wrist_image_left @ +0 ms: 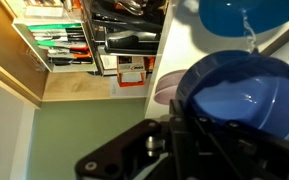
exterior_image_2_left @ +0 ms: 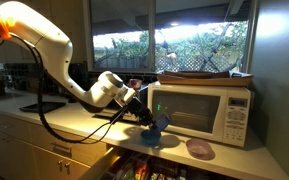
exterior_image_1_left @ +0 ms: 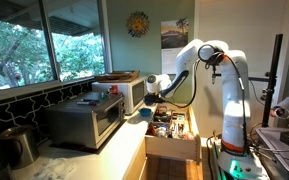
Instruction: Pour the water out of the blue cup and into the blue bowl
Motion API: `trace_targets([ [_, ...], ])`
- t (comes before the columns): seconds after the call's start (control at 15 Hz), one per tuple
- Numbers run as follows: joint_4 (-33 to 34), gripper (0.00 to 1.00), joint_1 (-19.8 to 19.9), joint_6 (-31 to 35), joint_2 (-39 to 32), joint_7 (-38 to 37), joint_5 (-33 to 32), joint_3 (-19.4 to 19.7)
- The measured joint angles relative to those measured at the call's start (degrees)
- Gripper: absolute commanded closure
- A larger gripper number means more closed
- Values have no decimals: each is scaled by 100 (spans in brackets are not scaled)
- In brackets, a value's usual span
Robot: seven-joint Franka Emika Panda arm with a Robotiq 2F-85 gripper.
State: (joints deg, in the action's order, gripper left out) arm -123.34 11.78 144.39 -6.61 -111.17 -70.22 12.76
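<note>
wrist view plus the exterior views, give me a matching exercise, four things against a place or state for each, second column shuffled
Things:
1 blue cup
2 blue bowl
3 drawer
4 microwave

Place or state:
a pulled open
b held tilted in the gripper
c door shut, standing on the counter
d on the counter, below the cup

Pairs: 1-b, 2-d, 3-a, 4-c

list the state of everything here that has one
blue cup: gripped, tilted over the bowl
blue bowl: upright on the counter, under the cup
gripper: shut on the cup
drawer: open
microwave: door shut
toaster oven: door shut
</note>
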Motion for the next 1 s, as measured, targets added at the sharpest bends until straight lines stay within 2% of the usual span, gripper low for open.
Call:
trace_targets([
  [0.67,28,99,-127,-299,-99,-575,-528,-124],
  [1.0,42,99,-175,-366,-118,-1063,-1133,-165],
])
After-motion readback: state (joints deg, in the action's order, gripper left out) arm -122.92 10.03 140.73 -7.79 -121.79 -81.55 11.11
